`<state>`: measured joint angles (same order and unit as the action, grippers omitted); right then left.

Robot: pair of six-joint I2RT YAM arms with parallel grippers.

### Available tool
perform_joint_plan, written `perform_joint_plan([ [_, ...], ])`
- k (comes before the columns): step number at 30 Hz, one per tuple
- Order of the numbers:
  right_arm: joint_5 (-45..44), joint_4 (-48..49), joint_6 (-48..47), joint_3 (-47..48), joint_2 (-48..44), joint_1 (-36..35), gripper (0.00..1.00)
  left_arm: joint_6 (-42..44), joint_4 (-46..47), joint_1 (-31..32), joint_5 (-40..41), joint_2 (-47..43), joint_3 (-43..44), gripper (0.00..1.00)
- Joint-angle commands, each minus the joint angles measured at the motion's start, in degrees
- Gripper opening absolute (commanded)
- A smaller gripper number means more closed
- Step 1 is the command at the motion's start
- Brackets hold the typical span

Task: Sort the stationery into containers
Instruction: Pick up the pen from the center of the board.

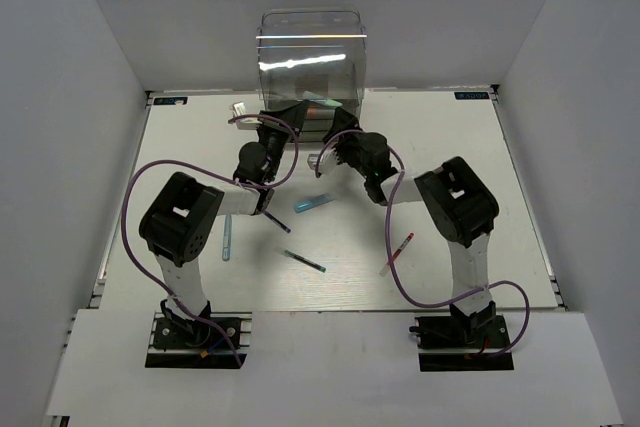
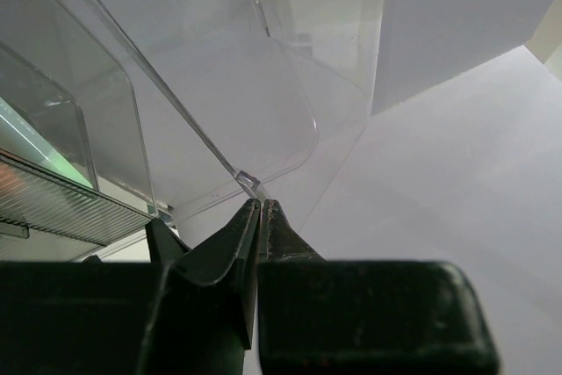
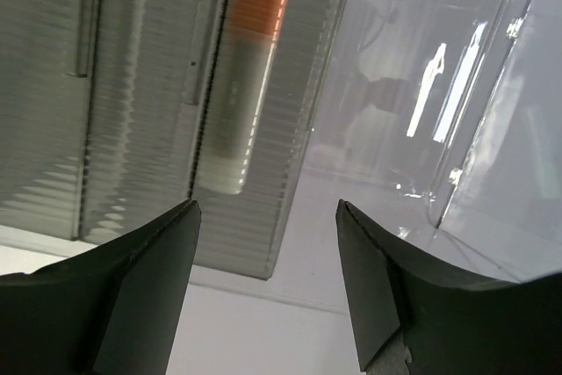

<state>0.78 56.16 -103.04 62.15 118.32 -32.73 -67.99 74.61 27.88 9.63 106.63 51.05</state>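
We see the right hand [image 3: 264, 206] open, an orange marker [image 3: 250, 68] straight ahead inside the cabinet [image 1: 310, 47], in its ribbed drawer [image 3: 132, 85], lying crosswise to it (the left hand [image 2: 262, 205] is closed at a clear drawer [image 2: 219, 103] lip).

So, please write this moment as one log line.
left gripper: shut at clear drawer lip | right gripper: open | orange marker: in cabinet | red pen: on table

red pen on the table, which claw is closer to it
Right. The right claw is at the cabinet front, beyond and left of the red pen; the left claw sits further left along the cabinet, farther away.
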Motion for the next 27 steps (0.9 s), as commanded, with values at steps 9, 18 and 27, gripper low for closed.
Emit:
perform_joint_plan([
  [9, 5.3, 6.9, 6.8, -8.1, -10.6, -0.1, 0.69, -0.1, 16.8, -0.6, 0.7, -1.2, 0.5, 0.05],
  [18, 28.6, -26.1, 28.0, -14.9, -30.7, 0.9, 0.22, -0.1, 16.8, -0.6, 0.7, -1.2, -0.1, 0.05],
  [27, 38.1, -76.1, 15.6, 2.2, -25.1, 0.3, 0.68, -0.1, 16.8, -0.6, 0.7, -1.2, -0.1, 0.05],
])
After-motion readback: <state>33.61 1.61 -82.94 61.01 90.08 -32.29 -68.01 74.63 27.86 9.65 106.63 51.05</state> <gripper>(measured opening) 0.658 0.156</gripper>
